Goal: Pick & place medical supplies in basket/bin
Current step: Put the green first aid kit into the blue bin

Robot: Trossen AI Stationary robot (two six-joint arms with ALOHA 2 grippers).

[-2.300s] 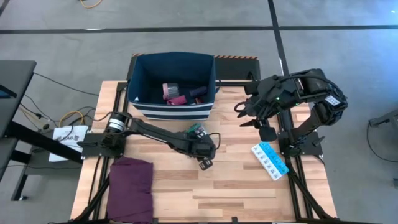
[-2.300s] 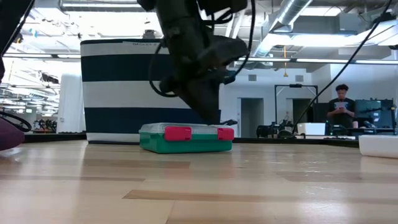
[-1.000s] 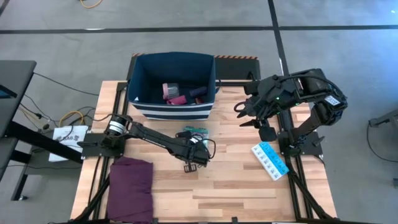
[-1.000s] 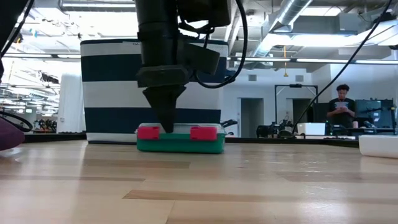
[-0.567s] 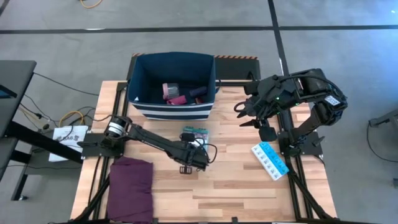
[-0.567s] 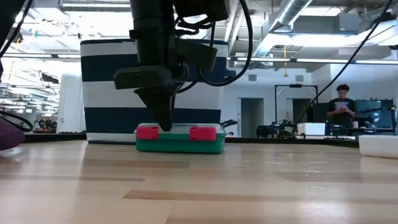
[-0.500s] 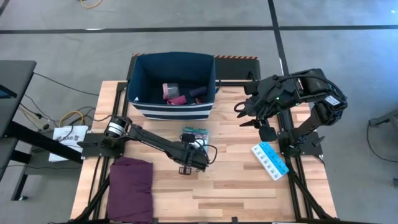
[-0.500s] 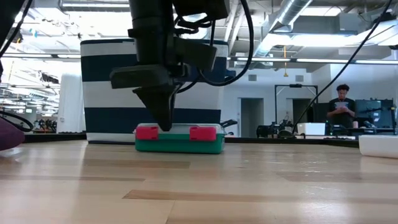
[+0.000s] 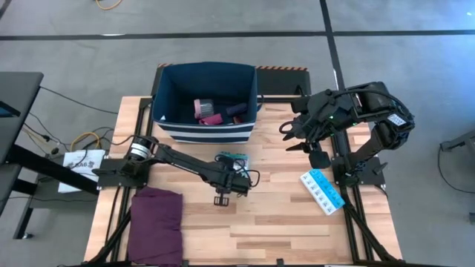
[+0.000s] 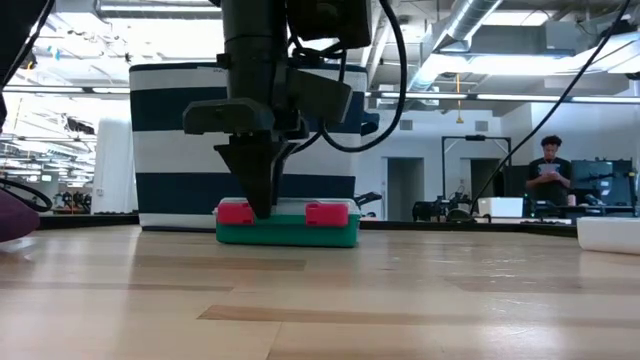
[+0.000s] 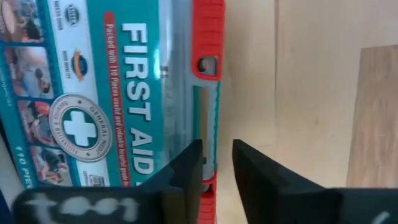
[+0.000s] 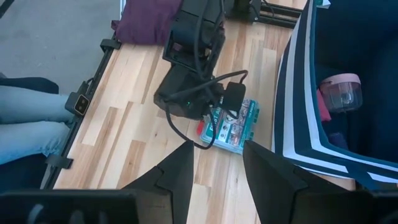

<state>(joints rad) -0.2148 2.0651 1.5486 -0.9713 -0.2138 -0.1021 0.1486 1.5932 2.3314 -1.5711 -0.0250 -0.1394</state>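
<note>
Wooden table (image 9: pixel 282 215): left pincer (image 10: pixel 258 205) points straight down, slightly parted, empty, tips at the green-red clear first-aid packet's (image 10: pixel 288 223) near edge.

"FIRST AID" in white on the teal label of the green-red clear packet (image 11: pixel 112 93); smaller print partly readable.

Teal first-aid packet (image 11: pixel 112 93) with red clasps; navy, white-striped bin (image 9: pixel 205 104).

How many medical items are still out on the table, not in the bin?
2: the first aid kit in front of the navy bin, under the left gripper, and the blue-white pill strip near the right arm's base.
</note>
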